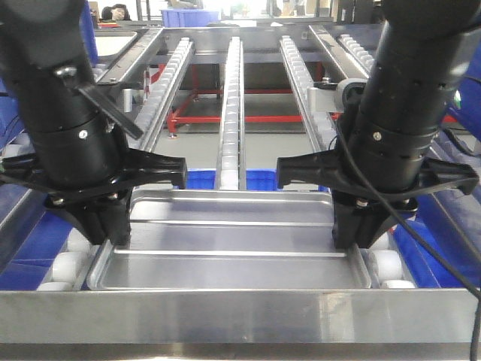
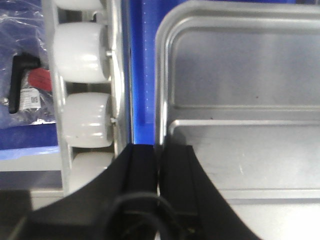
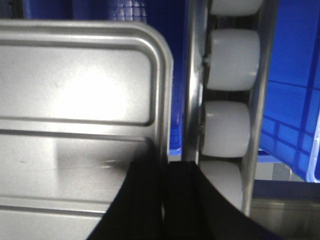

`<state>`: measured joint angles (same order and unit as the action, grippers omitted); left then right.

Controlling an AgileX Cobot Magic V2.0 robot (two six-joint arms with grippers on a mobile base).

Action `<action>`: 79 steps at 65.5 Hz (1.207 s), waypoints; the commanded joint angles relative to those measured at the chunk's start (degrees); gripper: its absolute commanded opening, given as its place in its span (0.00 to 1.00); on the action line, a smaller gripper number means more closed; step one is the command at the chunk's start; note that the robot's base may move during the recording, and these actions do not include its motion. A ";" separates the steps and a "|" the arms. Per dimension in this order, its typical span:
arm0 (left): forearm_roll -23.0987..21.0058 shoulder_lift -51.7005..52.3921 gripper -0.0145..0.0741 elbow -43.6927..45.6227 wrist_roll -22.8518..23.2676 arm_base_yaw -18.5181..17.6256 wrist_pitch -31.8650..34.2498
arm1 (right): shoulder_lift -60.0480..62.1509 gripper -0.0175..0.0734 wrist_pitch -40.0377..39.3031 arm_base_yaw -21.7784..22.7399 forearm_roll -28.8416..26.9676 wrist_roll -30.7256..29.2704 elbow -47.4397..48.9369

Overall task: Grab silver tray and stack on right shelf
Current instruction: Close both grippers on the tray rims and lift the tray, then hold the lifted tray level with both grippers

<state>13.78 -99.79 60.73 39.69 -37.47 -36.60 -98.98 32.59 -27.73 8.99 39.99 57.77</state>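
- Left gripper point(image 2: 159, 172) is clamping the left rim of the silver tray point(image 1: 233, 226) — fingers pinching it.
- Right gripper point(image 3: 164, 187) is clamping the opposite rim.
- Tray is sitting in the right shelf point(image 1: 387, 265), behind the front rail point(image 1: 240, 316).

- Nothing in the three views carries a word, number or brand clear enough to read.
- The only printed thing is a small white label point(image 2: 31, 98) with dark print, just under a red tag point(image 2: 40, 79).
- Both sit inside a clear plastic bag point(image 2: 20, 35) at the left edge of the left wrist view, beyond the white rollers of the right shelf point(image 2: 80, 50); the print is too blurred to read.
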 commanded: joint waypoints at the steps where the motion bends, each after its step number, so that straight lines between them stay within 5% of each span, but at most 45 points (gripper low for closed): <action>1: 1.81 3.63 0.06 3.28 0.07 0.02 -3.66 | 3.88 0.25 2.33 0.18 1.12 -0.35 3.58; 21: 0.41 11.59 0.06 3.26 1.97 -1.93 -10.95 | 10.38 0.25 7.48 -4.21 0.83 4.29 3.62; 43: 5.03 22.41 0.06 -8.61 16.42 -13.58 -12.76 | 22.13 0.25 8.11 -13.51 9.55 22.89 -8.92; 58: 5.75 27.98 0.06 -16.52 25.13 -20.58 -13.05 | 29.31 0.25 10.64 -20.68 10.35 29.06 -14.83; 79: 5.98 29.89 0.06 -17.89 27.46 -25.41 -17.08 | 30.88 0.25 12.68 -29.78 11.76 37.76 -20.03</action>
<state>17.38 -71.42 41.95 66.01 -62.09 -50.33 -69.59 42.48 -56.13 16.81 75.35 36.87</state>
